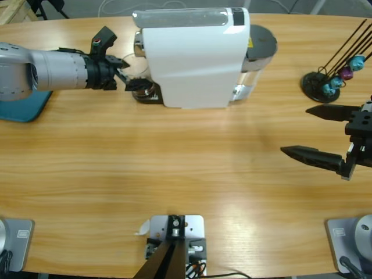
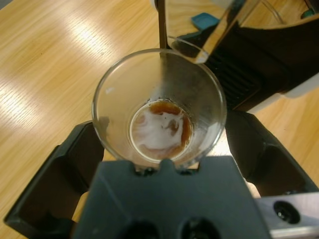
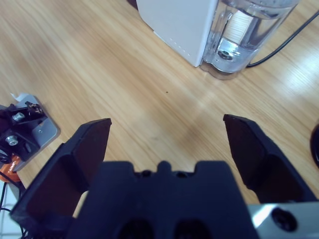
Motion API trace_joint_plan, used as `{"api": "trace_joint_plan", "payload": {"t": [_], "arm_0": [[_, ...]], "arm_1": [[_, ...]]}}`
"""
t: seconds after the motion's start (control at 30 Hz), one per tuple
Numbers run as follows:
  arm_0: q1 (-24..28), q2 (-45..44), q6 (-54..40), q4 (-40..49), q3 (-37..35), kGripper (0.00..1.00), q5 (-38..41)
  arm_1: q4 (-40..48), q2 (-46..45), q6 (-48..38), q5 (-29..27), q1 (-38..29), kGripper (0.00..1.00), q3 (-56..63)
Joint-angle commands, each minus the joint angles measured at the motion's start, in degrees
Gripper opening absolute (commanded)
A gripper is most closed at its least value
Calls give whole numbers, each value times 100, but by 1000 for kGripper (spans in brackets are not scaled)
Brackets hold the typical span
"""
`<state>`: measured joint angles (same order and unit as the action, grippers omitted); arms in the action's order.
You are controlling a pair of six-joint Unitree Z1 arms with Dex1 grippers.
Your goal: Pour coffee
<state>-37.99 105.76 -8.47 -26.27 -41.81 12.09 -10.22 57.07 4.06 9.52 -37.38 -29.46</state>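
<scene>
Coffee [image 2: 162,127] is seen low in the upright cup [image 2: 158,107], flanked, grip uncertain, by the left gripper [image 2: 159,159] at the machine [image 1: 195,58], while the right gripper [image 3: 167,149] is held wide open and empty, well apart.

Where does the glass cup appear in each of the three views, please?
High view: the cup sits upper left, at the left gripper, beside the white coffee machine.
Left wrist view: centre, between that gripper's jaws, with brownish coffee at the bottom.
Right wrist view: not in it.
Shared landmark: the coffee machine, at the top in both wrist views.
</scene>
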Motion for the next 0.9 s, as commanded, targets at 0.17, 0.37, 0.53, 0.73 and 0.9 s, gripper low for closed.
{"api": "trace_joint_plan", "payload": {"t": [0.17,0.37,0.53,0.73,0.9], "arm_0": [[108,506,-84,-76,-171,591,217],[108,534,-102,-71,-191,485,238],[113,479,-111,-71,-149,485,259],[464,-268,-76,22,370,485,2],[863,-1537,160,375,929,489,-636]], "arm_1": [[-103,205,-72,122,-59,1000,-67],[-112,217,-72,138,-59,1000,-77],[-121,234,-72,138,-59,1000,-83],[-121,224,-72,138,-57,1000,-77],[-119,185,-72,175,-59,1000,-76]]}}
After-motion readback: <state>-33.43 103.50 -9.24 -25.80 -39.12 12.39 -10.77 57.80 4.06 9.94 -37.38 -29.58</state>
